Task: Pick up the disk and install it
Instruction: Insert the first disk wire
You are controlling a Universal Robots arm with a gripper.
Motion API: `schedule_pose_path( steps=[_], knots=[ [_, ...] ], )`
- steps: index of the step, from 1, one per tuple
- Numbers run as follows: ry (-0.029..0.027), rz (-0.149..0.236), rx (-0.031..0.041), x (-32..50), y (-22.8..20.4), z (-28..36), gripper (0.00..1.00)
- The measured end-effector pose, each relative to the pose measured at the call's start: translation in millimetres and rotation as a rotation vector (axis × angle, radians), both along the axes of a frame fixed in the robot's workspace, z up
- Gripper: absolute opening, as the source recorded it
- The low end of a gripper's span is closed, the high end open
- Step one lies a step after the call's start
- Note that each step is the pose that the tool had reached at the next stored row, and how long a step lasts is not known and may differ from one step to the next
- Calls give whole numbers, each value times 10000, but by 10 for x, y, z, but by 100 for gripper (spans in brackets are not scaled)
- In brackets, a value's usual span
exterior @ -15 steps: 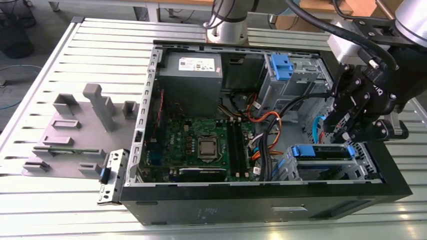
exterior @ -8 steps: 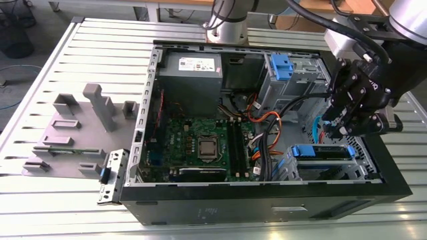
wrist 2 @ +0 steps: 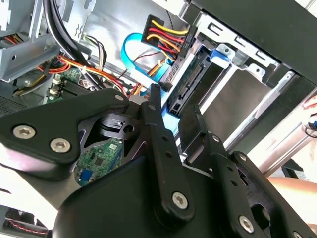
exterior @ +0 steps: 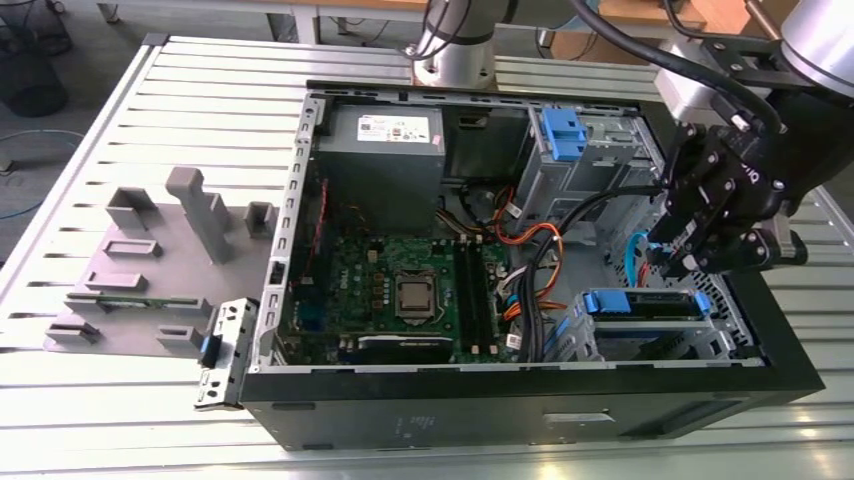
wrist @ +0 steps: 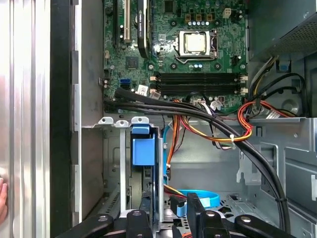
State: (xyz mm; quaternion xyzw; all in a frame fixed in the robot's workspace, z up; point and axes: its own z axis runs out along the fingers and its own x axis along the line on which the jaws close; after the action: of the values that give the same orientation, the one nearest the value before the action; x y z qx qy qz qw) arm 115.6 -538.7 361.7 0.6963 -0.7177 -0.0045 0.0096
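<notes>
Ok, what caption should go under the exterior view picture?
Robot gripper poised close to the blue-railed disk inside an open computer case.

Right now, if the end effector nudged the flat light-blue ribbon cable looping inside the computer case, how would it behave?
Probably floppy: the flat light-blue ribbon cable curves in a loose loop. Likely light, being thin. It would probably flex rather than slide, since one end looks plugged in.

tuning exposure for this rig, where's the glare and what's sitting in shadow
Exterior view: the table slats glare pale, the case interior is dimmer; second wrist view: the metal wall blows out white behind the dark gripper; first wrist view: the motherboard is evenly lit, the table outside the case bright.
</notes>
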Motion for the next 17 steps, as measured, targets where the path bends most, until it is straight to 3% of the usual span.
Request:
schedule_pose_path(
  steps=[17],
  knots=[
    [0, 0, -16, 12, 3, -62, 42]
  ],
)
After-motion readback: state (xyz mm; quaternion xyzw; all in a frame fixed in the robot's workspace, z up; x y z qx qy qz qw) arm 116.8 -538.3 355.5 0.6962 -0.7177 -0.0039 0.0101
